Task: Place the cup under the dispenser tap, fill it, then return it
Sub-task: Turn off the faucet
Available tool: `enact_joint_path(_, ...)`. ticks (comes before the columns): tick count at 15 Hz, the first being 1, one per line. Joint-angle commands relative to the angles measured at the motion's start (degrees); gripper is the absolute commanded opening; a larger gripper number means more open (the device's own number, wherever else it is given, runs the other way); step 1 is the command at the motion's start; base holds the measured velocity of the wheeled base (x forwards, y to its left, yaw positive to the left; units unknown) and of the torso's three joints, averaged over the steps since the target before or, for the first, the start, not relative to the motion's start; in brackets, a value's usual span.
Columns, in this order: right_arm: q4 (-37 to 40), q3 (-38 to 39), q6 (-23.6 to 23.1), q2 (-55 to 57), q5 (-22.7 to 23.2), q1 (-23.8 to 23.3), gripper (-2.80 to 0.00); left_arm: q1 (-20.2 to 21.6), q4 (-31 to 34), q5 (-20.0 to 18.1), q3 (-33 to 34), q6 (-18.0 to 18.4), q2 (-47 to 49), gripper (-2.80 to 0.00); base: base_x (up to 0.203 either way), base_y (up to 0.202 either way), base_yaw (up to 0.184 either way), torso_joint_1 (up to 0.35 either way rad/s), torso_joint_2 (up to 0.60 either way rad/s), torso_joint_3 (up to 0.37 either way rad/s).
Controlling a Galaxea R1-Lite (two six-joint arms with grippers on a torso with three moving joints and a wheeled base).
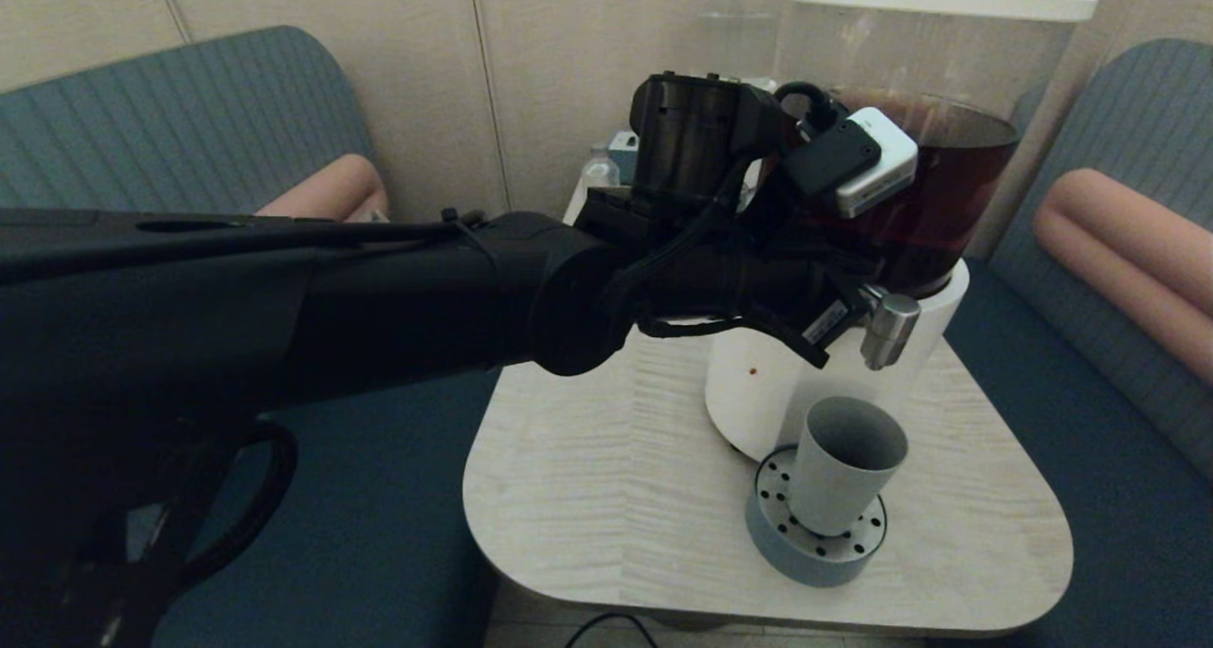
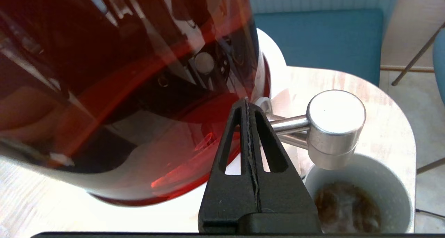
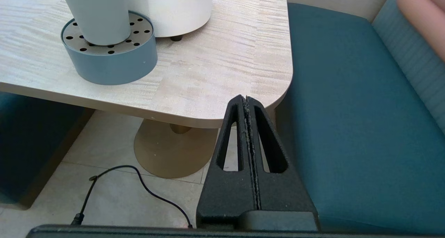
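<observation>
Table (image 1: 606,496): cup (image 2: 361,192) partly filled

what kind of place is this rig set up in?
Probably a cafe or lounge booth: teal upholstered bench seats flank a small pale wood-look pedestal table, which carries a big self-serve drink dispenser of dark liquid with a cup on its drip tray.

The cup (image 1: 843,477) stood on the drip tray (image 1: 787,553), directly under the tap (image 1: 889,328); the tray sat before the dispenser (image 1: 910,193) on the table (image 1: 588,496); seats (image 1: 1118,496) flanked the table on both sides.
</observation>
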Motion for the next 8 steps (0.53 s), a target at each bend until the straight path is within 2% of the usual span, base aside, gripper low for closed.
enact_joint_path(1, -0.03, 0.01, -0.08, -0.11, 0.02, 0.04, -2.8, 0.08, -0.56, -0.04, 0.02, 0.09, 0.51, -2.8, 0.0, 0.0, 0.0, 0.0, 0.0, 0.0)
enact_joint_path(8, -0.02, 0.01, -0.08, -0.11, 0.02, -0.01, -2.8, 0.08, -2.39, -0.04, 0.37, 0.34, 1.57, -2.8, 0.0, 0.0, 0.0, 0.0, 0.0, 0.0)
